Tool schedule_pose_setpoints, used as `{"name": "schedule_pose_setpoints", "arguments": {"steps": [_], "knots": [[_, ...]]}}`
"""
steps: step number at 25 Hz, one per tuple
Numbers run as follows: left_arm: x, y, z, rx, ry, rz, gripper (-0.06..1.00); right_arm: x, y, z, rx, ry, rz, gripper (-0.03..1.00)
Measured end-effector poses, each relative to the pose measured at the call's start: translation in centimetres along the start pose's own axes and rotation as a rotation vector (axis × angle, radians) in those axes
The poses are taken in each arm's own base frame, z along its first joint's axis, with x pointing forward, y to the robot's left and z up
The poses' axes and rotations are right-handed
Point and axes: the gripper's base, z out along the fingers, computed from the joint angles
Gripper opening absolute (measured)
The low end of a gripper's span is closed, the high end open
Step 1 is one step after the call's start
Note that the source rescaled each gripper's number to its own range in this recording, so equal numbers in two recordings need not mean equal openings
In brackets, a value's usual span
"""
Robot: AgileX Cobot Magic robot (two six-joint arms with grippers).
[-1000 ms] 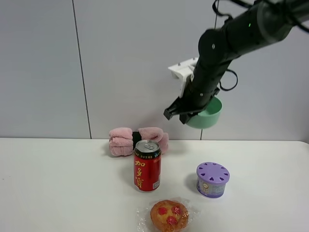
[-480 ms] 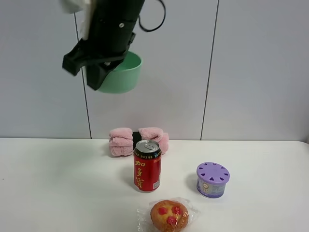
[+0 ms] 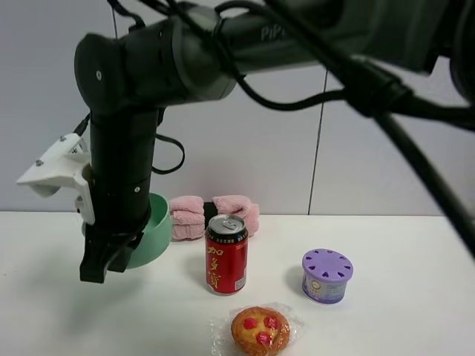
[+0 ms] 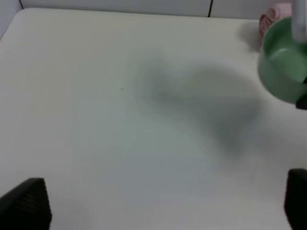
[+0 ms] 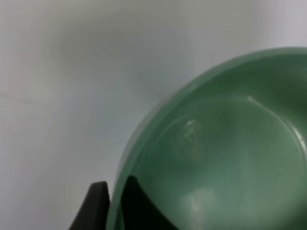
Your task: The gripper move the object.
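The mint-green bowl (image 3: 154, 233) hangs tilted just above the white table, left of the red can. My right gripper (image 3: 106, 261), a black claw on a dark arm reaching across from the right, is shut on the bowl's rim. In the right wrist view one finger (image 5: 96, 206) is outside the rim and the other inside the bowl (image 5: 225, 158). My left gripper (image 4: 160, 206) is open and empty, its fingertips (image 4: 26, 203) wide apart over bare table. The bowl also shows in the left wrist view (image 4: 283, 67).
A red drink can (image 3: 226, 254) stands mid-table. A rolled pink towel (image 3: 215, 213) lies behind it by the wall. A purple container with a slotted lid (image 3: 326, 276) is at the right. A wrapped muffin (image 3: 260, 330) lies near the front edge.
The right arm carried the bowl from high on the right, across to the upper left, then down to just above the table left of the can.
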Motion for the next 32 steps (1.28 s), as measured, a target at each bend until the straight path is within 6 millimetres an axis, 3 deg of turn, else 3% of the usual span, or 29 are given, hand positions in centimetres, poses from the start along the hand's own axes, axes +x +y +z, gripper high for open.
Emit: {"name": "schedule_pose_setpoints", "arguments": {"steps": [6,11,21,25,28,32], "knots": [[0.0,0.0,0.0,0.000,0.000,0.000,1.00,1.0,-0.8,2.3,-0.010,-0.005,-0.063,0.00],[0.0,0.0,0.0,0.000,0.000,0.000,1.00,2.3,-1.5,4.0,-0.044,0.005,-0.013,0.00],[0.0,0.0,0.0,0.000,0.000,0.000,1.00,2.9,-1.9,6.9,-0.041,-0.035,0.066,0.00],[0.0,0.0,0.0,0.000,0.000,0.000,1.00,2.8,-2.0,7.1,-0.021,-0.049,0.137,0.02],[0.0,0.0,0.0,0.000,0.000,0.000,1.00,2.8,-2.1,7.1,-0.019,-0.045,0.176,0.12],[0.0,0.0,0.0,0.000,0.000,0.000,1.00,2.9,-2.1,7.1,-0.012,-0.038,0.180,0.39]]}}
